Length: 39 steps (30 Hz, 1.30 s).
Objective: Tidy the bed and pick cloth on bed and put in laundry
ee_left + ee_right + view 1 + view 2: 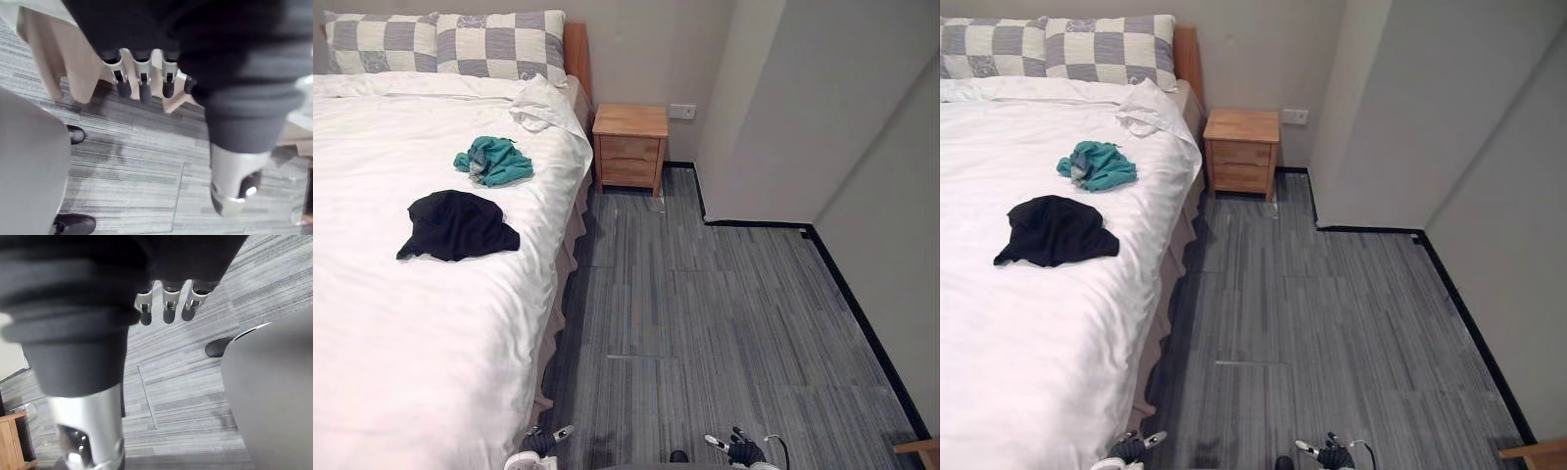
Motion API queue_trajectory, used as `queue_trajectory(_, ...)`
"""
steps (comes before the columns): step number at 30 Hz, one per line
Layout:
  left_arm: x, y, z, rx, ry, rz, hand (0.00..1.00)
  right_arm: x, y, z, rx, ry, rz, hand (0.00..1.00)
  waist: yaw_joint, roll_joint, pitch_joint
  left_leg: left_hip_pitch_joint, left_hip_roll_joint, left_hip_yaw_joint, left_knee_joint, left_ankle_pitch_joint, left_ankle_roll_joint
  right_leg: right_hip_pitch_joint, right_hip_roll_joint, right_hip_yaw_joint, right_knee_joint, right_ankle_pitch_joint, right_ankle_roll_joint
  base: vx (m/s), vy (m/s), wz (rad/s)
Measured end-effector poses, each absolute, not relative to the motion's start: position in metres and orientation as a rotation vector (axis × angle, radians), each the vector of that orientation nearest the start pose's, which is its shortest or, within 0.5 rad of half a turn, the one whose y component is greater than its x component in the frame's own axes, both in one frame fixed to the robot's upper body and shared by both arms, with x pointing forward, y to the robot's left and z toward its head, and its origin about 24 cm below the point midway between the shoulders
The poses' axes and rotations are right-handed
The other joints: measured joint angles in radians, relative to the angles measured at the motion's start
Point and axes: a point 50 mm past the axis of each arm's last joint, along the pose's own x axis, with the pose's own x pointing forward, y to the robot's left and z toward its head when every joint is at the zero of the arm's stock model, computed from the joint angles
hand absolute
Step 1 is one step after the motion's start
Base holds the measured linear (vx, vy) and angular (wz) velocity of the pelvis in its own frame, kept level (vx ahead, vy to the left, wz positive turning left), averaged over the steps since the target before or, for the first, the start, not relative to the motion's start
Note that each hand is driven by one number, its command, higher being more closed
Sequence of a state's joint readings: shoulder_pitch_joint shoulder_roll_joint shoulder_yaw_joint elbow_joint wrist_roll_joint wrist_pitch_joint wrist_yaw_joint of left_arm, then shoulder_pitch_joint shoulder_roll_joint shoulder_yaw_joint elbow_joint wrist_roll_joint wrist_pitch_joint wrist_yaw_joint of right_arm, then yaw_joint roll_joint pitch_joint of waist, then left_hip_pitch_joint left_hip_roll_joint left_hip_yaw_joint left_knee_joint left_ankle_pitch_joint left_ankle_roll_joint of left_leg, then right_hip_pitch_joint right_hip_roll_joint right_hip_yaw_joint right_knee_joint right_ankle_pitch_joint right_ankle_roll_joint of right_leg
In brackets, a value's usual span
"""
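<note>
White bed carries a black cloth and a teal cloth, both unpicked, so the task looks barely begun. Left hand and right hand hang low over the floor, fingers relaxed, empty.

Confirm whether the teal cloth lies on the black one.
No: the teal cloth and the black cloth lie apart, white sheet between them.

Black cloth crumpled flat on white bed; teal cloth bunched beyond it, apart.
</note>
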State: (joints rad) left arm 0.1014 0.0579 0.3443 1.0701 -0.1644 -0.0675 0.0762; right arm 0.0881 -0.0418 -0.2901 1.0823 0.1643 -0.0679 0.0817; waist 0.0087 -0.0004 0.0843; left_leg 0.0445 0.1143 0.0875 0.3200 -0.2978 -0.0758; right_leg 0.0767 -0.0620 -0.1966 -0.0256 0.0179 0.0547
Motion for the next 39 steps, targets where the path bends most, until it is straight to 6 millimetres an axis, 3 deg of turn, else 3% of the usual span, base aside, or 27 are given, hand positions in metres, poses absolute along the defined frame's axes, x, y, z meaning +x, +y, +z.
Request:
queue_trajectory(2,0.077,0.223,-0.161,-0.263,1.052,0.592,0.0,0.085,-0.204,-0.161,0.317,1.029,-0.365,0.0,-0.002,0.01,0.009,-0.035,0.028,0.075,0.09,0.004,-0.004,0.007,0.009,-0.007,0.009,-0.02,-0.009,-0.06,-0.066,0.24)
queue_trajectory(5,0.079,0.206,-0.163,-0.356,1.035,0.613,0.0,0.092,-0.216,-0.157,0.3,0.999,-0.373,0.0,0.021,0.032,0.04,-0.076,0.028,0.12,0.148,0.021,0.003,-0.014,-0.004,0.05,0.022,-0.026,-0.014,-0.05,0.001,-0.16)
queue_trajectory(7,0.081,0.204,-0.162,-0.397,1.005,0.643,0.0,0.098,-0.216,-0.155,0.291,0.985,-0.356,0.0,0.025,0.046,0.056,-0.101,0.023,0.171,0.113,0.02,0.008,-0.038,-0.012,0.076,0.02,-0.026,-0.014,-0.06,0.073,-0.33)
queue_trajectory(9,0.085,0.206,-0.158,-0.429,0.953,0.676,0.0,0.105,-0.217,-0.152,0.254,0.965,-0.311,0.0,0.041,0.076,0.061,-0.117,0.031,0.223,0.016,0.042,0.036,-0.057,0.013,0.097,0.012,-0.034,0.001,-0.1,0.07,-0.51)
queue_trajectory(10,0.086,0.207,-0.157,-0.438,0.928,0.694,0.0,0.116,-0.218,-0.148,0.221,0.938,-0.282,0.0,0.06,0.089,0.075,-0.115,0.053,0.262,0.016,0.044,0.037,-0.12,0.019,0.076,0.206,-0.086,-0.026,0.02,0.033,-0.38)
queue_trajectory(11,0.089,0.216,-0.154,-0.419,0.901,0.702,0.0,0.117,-0.216,-0.147,0.22,0.931,-0.275,0.0,0.05,0.062,0.086,-0.111,0.037,0.264,0.016,0.043,0.039,-0.103,0.004,0.073,0.305,-0.145,-0.019,0.08,0.034,-0.24)
queue_trajectory(13,0.088,0.22,-0.153,-0.409,0.894,0.705,0.0,0.117,-0.217,-0.149,0.219,0.948,-0.273,0.0,0.063,0.015,0.081,-0.121,0.008,0.282,0.054,0.012,0.058,-0.052,-0.025,0.074,0.232,-0.213,0.007,0.13,0.029,-0.17)
queue_trajectory(15,0.081,0.218,-0.155,-0.406,0.916,0.7,0.0,0.117,-0.217,-0.149,0.202,0.955,-0.268,0.0,0.064,0.004,0.061,-0.119,-0.014,0.276,0.035,0.003,0.072,-0.044,-0.03,0.078,0.22,-0.239,0.042,0.11,0.047,-0.01)
queue_trajectory(16,0.077,0.219,-0.156,-0.388,0.936,0.691,0.0,0.116,-0.217,-0.15,0.194,0.963,-0.268,0.0,0.059,-0.001,0.045,-0.107,-0.03,0.27,0.008,-0.005,0.068,-0.086,-0.046,0.087,0.347,-0.271,0.078,0.26,-0.005,0.32)
queue_trajectory(17,0.077,0.22,-0.158,-0.348,0.967,0.65,0.0,0.114,-0.214,-0.152,0.204,0.983,-0.265,0.0,0.047,-0.027,0.053,-0.072,-0.058,0.249,-0.008,-0.012,0.068,-0.206,-0.085,0.098,0.696,-0.275,0.148,0.31,-0.013,0.39)
queue_trajectory(19,0.078,0.224,-0.157,-0.278,0.986,0.605,0.0,0.106,-0.213,-0.156,0.228,1.011,-0.28,0.0,0.04,-0.018,0.063,-0.008,-0.063,0.203,-0.051,-0.005,0.075,-0.296,-0.122,0.076,0.927,-0.178,0.18,0.34,-0.007,0.6)
queue_trajectory(21,0.075,0.231,-0.157,-0.225,1.013,0.584,0.0,0.106,-0.219,-0.155,0.193,1.007,-0.283,0.0,0.034,-0.026,0.069,0.079,-0.047,0.171,-0.111,0.01,0.056,-0.338,-0.173,-0.018,0.922,-0.256,0.082,0.41,-0.098,0.7)
queue_trajectory(23,0.076,0.239,-0.155,-0.2,1.008,0.589,0.0,0.106,-0.218,-0.155,0.191,0.992,-0.287,0.0,0.024,-0.006,0.076,0.113,0.005,0.124,-0.138,0.01,0.042,-0.362,-0.13,-0.046,0.721,-0.265,0.046,0.4,-0.19,0.73)
queue_trajectory(24,0.077,0.242,-0.154,-0.194,1.002,0.59,0.0,0.11,-0.221,-0.152,0.183,0.965,-0.292,0.0,0.017,0.012,0.085,0.12,0.038,0.101,-0.154,0.014,0.034,-0.376,-0.102,-0.051,0.594,-0.241,0.034,0.42,-0.267,0.86)
queue_trajectory(25,0.079,0.244,-0.153,-0.19,0.996,0.589,0.0,0.115,-0.225,-0.149,0.169,0.934,-0.302,0.0,0.013,0.027,0.095,0.131,0.07,0.085,-0.174,0.022,0.019,-0.381,-0.08,-0.051,0.428,-0.176,0.033,0.43,-0.307,0.9)
queue_trajectory(26,0.078,0.25,-0.151,-0.182,0.99,0.599,0.0,0.114,-0.224,-0.148,0.168,0.925,-0.314,0.0,0.012,0.016,0.095,0.134,0.081,0.091,-0.182,0.028,0.0,-0.373,-0.083,-0.046,0.213,-0.055,0.052,0.55,-0.418,0.96)
queue_trajectory(27,0.069,0.262,-0.149,-0.184,0.991,0.648,0.0,0.106,-0.219,-0.151,0.193,0.94,-0.335,0.0,0.019,-0.025,0.096,0.172,0.076,0.104,-0.176,0.003,-0.068,-0.353,-0.114,-0.045,0.07,0.009,0.047,0.49,-0.38,0.67)
queue_trajectory(28,0.065,0.264,-0.15,-0.197,0.999,0.671,0.0,0.106,-0.221,-0.151,0.202,0.934,-0.348,0.0,0.028,-0.016,0.103,0.2,0.09,0.105,-0.175,-0.017,-0.1,-0.349,-0.111,-0.046,0.096,0.116,0.01,0.5,-0.415,0.3)
queue_trajectory(29,0.057,0.259,-0.153,-0.239,1.021,0.705,0.0,0.11,-0.228,-0.148,0.185,0.921,-0.35,0.0,0.04,0.028,0.109,0.245,0.143,0.119,-0.163,-0.027,-0.117,-0.356,-0.078,-0.06,0.199,0.134,-0.055,0.46,-0.379,-0.02)
queue_trajectory(30,0.053,0.25,-0.156,-0.266,1.035,0.687,0.0,0.115,-0.231,-0.145,0.175,0.911,-0.343,0.0,0.042,0.049,0.104,0.252,0.169,0.124,-0.134,-0.003,-0.123,-0.357,-0.064,-0.068,0.254,0.079,-0.066,0.5,-0.452,-0.04)
queue_trajectory(33,0.055,0.227,-0.161,-0.309,1.049,0.594,0.0,0.122,-0.218,-0.147,0.205,0.919,-0.298,0.0,0.042,0.036,0.078,0.17,0.202,0.05,0.084,0.129,-0.118,-0.346,-0.055,-0.087,0.363,-0.041,-0.085,0.33,-0.348,0.08)
queue_trajectory(34,0.058,0.213,-0.164,-0.35,1.055,0.568,0.0,0.122,-0.21,-0.148,0.216,0.941,-0.265,0.0,0.041,0.036,0.076,0.067,0.223,-0.034,0.287,0.228,-0.08,-0.312,-0.033,-0.102,0.363,-0.074,-0.101,0.44,-0.38,-0.05)
queue_trajectory(35,0.054,0.212,-0.164,-0.374,1.048,0.591,0.0,0.122,-0.208,-0.149,0.209,0.959,-0.239,0.0,0.049,0.042,0.074,-0.027,0.238,-0.113,0.455,0.411,-0.037,-0.264,0.005,-0.104,0.337,-0.096,-0.124,0.42,-0.324,-0.18)
queue_trajectory(36,0.05,0.212,-0.164,-0.372,1.059,0.594,0.0,0.123,-0.204,-0.15,0.2,0.968,-0.217,0.0,0.054,0.042,0.075,-0.068,0.241,-0.146,0.525,0.567,-0.023,-0.225,0.028,-0.096,0.307,-0.104,-0.135,0.41,-0.246,-0.31)
queue_trajectory(37,0.044,0.209,-0.165,-0.372,1.075,0.592,0.0,0.125,-0.2,-0.15,0.198,0.97,-0.196,0.0,0.057,0.037,0.08,-0.16,0.224,-0.18,0.677,0.509,-0.071,-0.166,0.056,-0.084,0.258,-0.113,-0.149,0.34,-0.171,-0.26)
queue_trajectory(38,0.044,0.21,-0.165,-0.364,1.071,0.581,0.0,0.124,-0.2,-0.15,0.199,0.975,-0.197,0.0,0.056,0.037,0.085,-0.236,0.187,-0.165,0.763,0.378,-0.053,-0.121,0.066,-0.071,0.224,-0.118,-0.159,0.34,-0.157,-0.26)
queue_trajectory(39,0.044,0.209,-0.165,-0.363,1.071,0.569,0.0,0.123,-0.2,-0.151,0.2,0.98,-0.197,0.0,0.057,0.033,0.09,-0.267,0.158,-0.138,0.777,0.317,-0.051,-0.092,0.068,-0.062,0.203,-0.12,-0.162,0.32,-0.131,-0.41)
